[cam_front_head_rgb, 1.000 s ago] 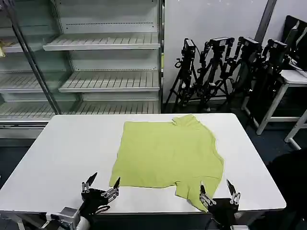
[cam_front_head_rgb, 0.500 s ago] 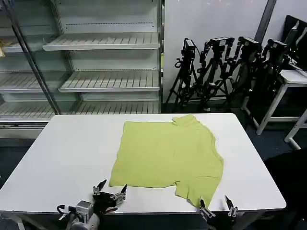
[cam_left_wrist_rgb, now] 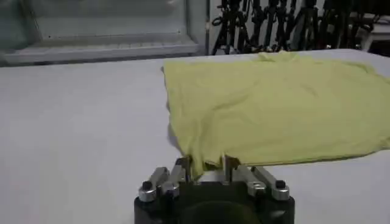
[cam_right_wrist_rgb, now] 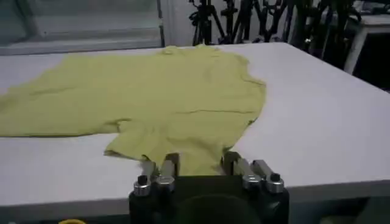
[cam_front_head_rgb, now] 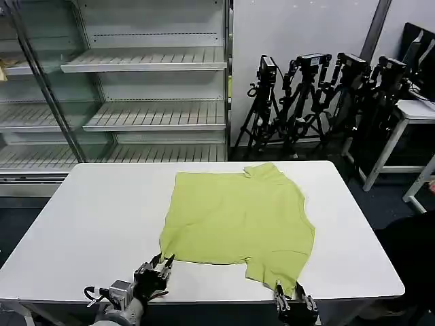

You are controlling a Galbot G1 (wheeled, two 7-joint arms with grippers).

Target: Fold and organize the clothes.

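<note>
The lime T-shirt lies spread flat on the white counter, plain side up, a little toward the right half, its collar toward the right edge and its hem toward the left. The left gripper sits low at the near edge, at the shirt's near left corner; in the left wrist view its jaws stand narrow around that corner, with a bit of cloth pinched between them. The right gripper is at the near edge too, by the near right sleeve, which droops to the counter's lip; in the right wrist view its jaws stand on either side of the sleeve's edge with the cloth between them, though whether they have closed on it I cannot tell. Behind the counter stand empty shelves and a cluster of tripods.
</note>
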